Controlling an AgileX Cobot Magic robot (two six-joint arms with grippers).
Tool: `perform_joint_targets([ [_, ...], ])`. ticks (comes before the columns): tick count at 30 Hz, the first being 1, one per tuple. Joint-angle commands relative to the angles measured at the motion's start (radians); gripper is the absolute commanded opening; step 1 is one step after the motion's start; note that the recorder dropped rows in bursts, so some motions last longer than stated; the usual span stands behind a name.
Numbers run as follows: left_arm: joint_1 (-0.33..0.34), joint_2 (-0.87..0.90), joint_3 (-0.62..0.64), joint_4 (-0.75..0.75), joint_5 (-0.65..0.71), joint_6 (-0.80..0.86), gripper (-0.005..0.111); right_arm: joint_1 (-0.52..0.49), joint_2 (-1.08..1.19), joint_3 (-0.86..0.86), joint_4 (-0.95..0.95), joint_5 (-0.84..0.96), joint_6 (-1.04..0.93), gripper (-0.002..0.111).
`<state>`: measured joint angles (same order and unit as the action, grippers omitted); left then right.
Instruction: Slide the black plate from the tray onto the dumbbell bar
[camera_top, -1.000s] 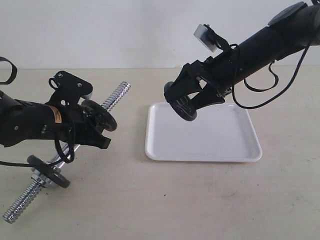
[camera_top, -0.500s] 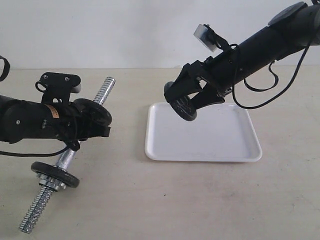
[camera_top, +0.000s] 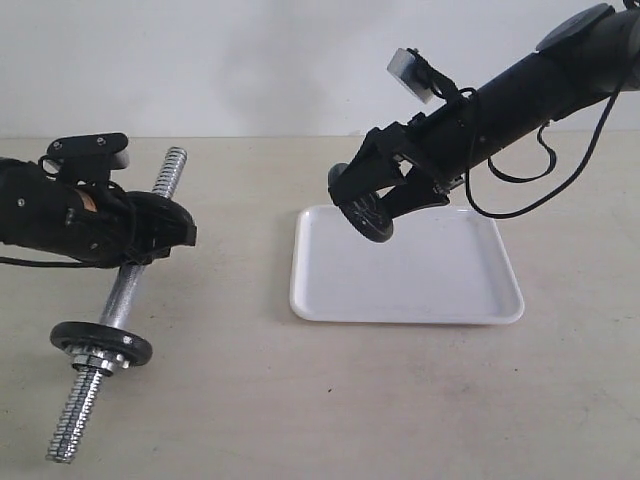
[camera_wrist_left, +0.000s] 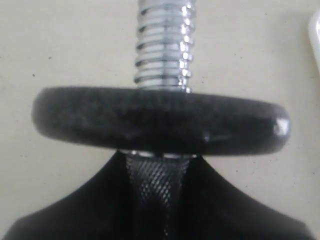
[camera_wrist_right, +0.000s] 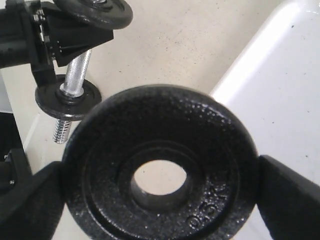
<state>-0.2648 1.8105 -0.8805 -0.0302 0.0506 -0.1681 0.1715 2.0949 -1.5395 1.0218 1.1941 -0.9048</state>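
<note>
The black plate (camera_top: 368, 216) hangs on edge over the far-left corner of the white tray (camera_top: 440, 285), with my right gripper (camera_top: 372, 205) shut on its rim. In the right wrist view the black plate (camera_wrist_right: 210, 150) fills the frame between the fingers (camera_wrist_right: 287, 192), its centre hole open. My left gripper (camera_top: 172, 230) is shut on the knurled middle of the chrome dumbbell bar (camera_top: 125, 290), held off the table at a slant. One black disc (camera_top: 100, 343) sits low on the bar. Another black disc (camera_wrist_left: 160, 120) sits just past my left gripper (camera_wrist_left: 157, 200), below the threaded end (camera_wrist_left: 162, 45).
The beige table (camera_top: 300, 400) spreads in front of both arms. The bar's free threaded end (camera_top: 172, 165) points away towards the back wall. A black cable (camera_top: 520, 180) loops under the right arm. The tray (camera_wrist_right: 290, 75) lies under the held plate.
My left arm has drawn back to the left and turned the bar, so it now runs steeper and its lower disc sits further left. The right arm and plate have not moved.
</note>
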Motion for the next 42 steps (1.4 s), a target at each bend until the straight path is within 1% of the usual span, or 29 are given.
perform_joint_targets([
  [1,0.004,-0.039,-0.072,0.076,-0.146,0.008,0.004,-0.002,-0.028,-0.009,0.047,0.027,-0.011,0.000],
  [4,0.004,-0.039,-0.083,0.087,-0.146,0.008,0.004,-0.002,-0.028,-0.009,0.047,0.027,-0.011,0.000],
  [9,0.004,-0.039,-0.083,0.197,-0.146,0.008,0.004,-0.002,-0.028,-0.009,0.047,0.027,-0.013,0.000],
  [15,0.004,-0.039,-0.083,0.261,-0.164,0.008,0.004,-0.002,-0.028,-0.009,0.047,0.027,-0.013,0.000],
  [17,0.004,-0.039,-0.083,0.272,-0.181,0.008,0.004,-0.002,-0.028,-0.009,0.047,0.027,-0.013,0.000],
  [20,0.004,-0.039,-0.083,0.337,-0.225,0.008,0.004,-0.002,-0.028,-0.009,0.047,0.027,-0.013,0.000],
  [23,0.004,-0.039,-0.083,0.365,-0.268,0.008,0.004,-0.002,-0.028,-0.009,0.047,0.027,-0.013,0.000],
  [28,0.004,-0.039,-0.083,0.512,-0.346,0.008,0.004,-0.002,-0.028,-0.009,0.047,0.027,-0.015,0.000],
  [33,0.004,-0.039,-0.083,0.736,-0.433,0.008,0.004,-0.002,-0.028,-0.009,0.047,0.027,-0.021,0.000],
  [35,0.004,-0.039,-0.090,0.808,-0.441,0.008,0.004,-0.002,-0.028,-0.009,0.047,0.027,-0.021,0.000],
  [39,0.004,-0.039,-0.100,0.906,-0.449,0.009,0.004,-0.002,-0.028,-0.009,0.047,0.027,-0.024,0.000],
  [42,0.004,-0.039,-0.102,0.920,-0.486,0.052,0.004,-0.002,-0.028,-0.009,0.047,0.027,-0.024,0.000],
])
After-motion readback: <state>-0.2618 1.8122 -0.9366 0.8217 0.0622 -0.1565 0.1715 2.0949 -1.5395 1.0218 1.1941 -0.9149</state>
